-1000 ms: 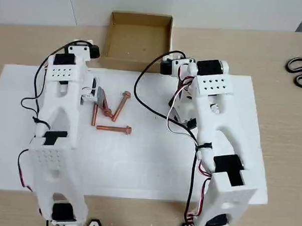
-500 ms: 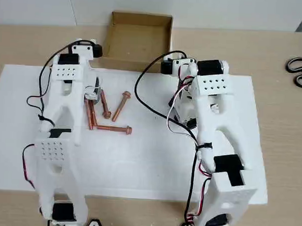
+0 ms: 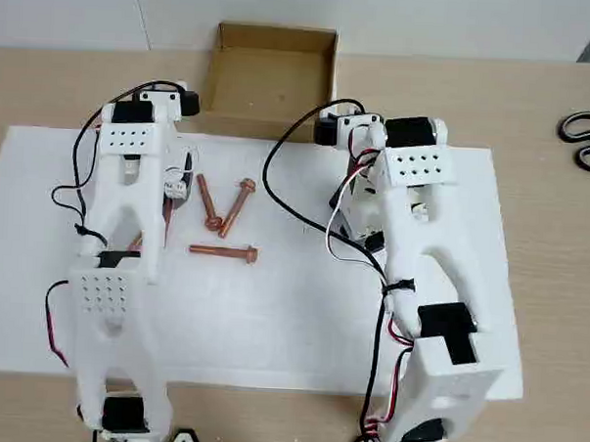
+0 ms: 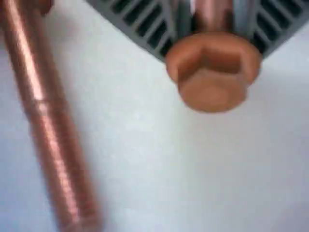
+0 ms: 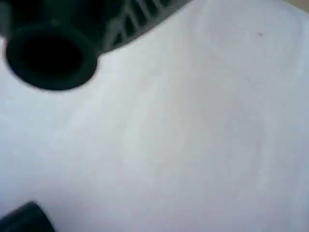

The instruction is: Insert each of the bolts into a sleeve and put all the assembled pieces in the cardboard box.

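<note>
My left gripper (image 4: 212, 19) is shut on a copper bolt (image 4: 211, 72), whose hex head points at the camera between the ribbed grey fingers (image 4: 140, 19). In the high view this gripper (image 3: 176, 188) sits under the left arm, left of the loose bolts, and its bolt (image 3: 167, 218) is mostly hidden. Three bolts lie in the open on the white sheet: two slanted ones (image 3: 208, 203) (image 3: 237, 207) and a flat one (image 3: 223, 250). My right gripper (image 5: 58, 29) is shut on a black sleeve (image 5: 48, 58), open end to the camera. Another black sleeve (image 5: 24, 217) lies near it. The cardboard box (image 3: 272, 68) stands at the back.
A white sheet (image 3: 271, 318) covers the middle of the wooden table. Scissors (image 3: 588, 136) lie at the far right. Black and red cables (image 3: 278, 171) loop between the arms near the box.
My left gripper has closed on one bolt of the group and carried it left and back under the arm. The right arm has kept still.
</note>
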Available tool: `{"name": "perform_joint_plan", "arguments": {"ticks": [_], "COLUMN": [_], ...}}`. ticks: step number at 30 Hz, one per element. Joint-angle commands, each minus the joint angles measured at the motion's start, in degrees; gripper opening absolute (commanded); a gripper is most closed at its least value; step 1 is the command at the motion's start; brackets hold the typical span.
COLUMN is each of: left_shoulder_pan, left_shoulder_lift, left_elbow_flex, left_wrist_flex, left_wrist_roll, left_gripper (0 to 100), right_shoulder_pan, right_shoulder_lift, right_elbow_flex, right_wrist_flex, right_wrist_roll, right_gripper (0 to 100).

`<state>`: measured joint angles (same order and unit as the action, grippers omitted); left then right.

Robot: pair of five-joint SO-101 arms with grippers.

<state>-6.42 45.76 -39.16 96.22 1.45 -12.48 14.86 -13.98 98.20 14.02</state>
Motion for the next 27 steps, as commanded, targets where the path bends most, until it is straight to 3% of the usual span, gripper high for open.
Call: {"name": "perform_joint_plan", "arguments": {"ticks": [1,8,19,27], "left_shoulder_pan": [2.11,6.15,5.8,5.98], "left_shoulder_lift": [-1.05,-3.78,-17.41,-34.02], "left_elbow_flex": [-2.42,-2.68,-2.95,1.71], "left_wrist_flex": [0.53,1.41,4.13,4.13], "left_wrist_roll": [0.09,0.09,-0.18,0.09], "left_gripper": [1,1,1,1], "right_shoulder_pan": [-0.13,-0.04,-0.22,-1.63], "right_shoulder_lift": [-3.82,-3.82,-4.97,-23.34], "right_elbow_flex": [0.0,0.0,-1.32,-1.14], "right_wrist_flex": [0.57,0.57,0.66,0.66], "right_wrist_roll": [-0.62,-0.62,-0.44,-0.26], "right_gripper": [0.4,0.4,0.4,0.4]}}
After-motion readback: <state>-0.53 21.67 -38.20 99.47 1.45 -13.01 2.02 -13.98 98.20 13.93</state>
